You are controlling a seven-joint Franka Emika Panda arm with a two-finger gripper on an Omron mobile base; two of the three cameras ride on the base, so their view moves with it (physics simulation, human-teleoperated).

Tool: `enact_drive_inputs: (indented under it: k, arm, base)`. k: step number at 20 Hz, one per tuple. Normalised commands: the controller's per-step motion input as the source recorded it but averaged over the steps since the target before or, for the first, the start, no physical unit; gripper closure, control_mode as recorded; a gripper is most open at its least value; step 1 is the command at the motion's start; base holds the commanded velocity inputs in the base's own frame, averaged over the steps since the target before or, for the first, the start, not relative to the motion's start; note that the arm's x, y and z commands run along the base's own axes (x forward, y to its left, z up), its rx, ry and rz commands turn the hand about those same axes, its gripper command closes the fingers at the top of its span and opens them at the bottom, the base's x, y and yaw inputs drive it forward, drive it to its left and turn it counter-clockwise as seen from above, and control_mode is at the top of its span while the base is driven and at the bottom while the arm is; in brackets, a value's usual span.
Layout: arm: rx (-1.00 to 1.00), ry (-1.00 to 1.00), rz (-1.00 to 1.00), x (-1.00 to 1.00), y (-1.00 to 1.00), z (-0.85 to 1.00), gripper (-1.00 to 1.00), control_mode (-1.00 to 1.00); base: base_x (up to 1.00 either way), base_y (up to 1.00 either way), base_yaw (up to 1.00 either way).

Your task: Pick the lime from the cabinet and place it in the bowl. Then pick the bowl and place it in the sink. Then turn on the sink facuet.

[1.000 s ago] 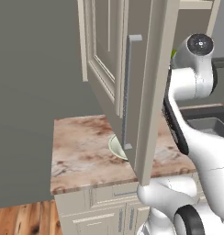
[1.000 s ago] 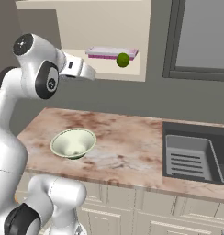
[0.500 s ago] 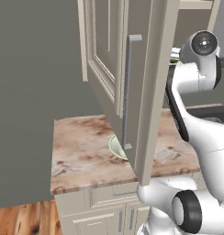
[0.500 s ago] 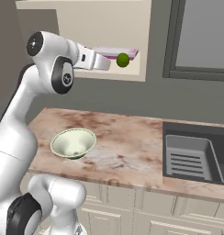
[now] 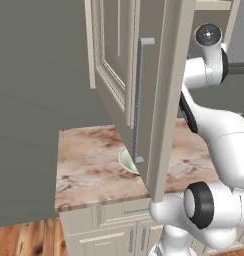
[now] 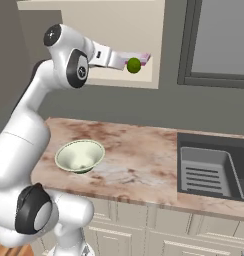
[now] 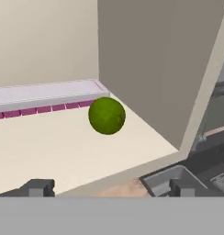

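**Gripper reaches for the lime on the shelf**

The lime [image 7: 107, 115] sits on the shelf inside the cabinet [image 6: 144, 30]. In the hand view it is a bit above the middle of the frame, with a flat pink and white box [image 7: 45, 94] lying just behind it, toward the upper left. In the right base view the lime [image 6: 134, 65] is near the top middle, and the gripper [image 6: 123, 62] is right beside it on the left.

The gripper's two fingertips [image 7: 39, 187] stand far apart at the bottom of the hand view. It is wide open and holds nothing. The lime is ahead of them, not between them.

The bowl [image 6: 80, 155] stands on the counter [image 6: 144, 150], at the middle left of the right base view. The sink [image 6: 209, 167] is at the right. In the left base view the open cabinet door [image 5: 159, 95] fills the middle, and a bit of the bowl [image 5: 126, 161] peeks out under it.
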Motion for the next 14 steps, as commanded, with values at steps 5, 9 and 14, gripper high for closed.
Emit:
enact_drive_inputs:
  k: [5,9,14]
  arm:
    - [0.0,0.0,0.0,0.37,-0.05,-0.01,-1.0,-1.0]
    - [-0.04,0.0,0.0,0.59,0.0,-0.16,-1.0,-1.0]
    - [-0.07,0.0,0.0,0.58,0.0,-0.24,-1.0,-1.0]
  base:
    - [0.0,0.0,0.0]
    - [0.0,0.0,0.0]
    - [0.0,0.0,0.0]
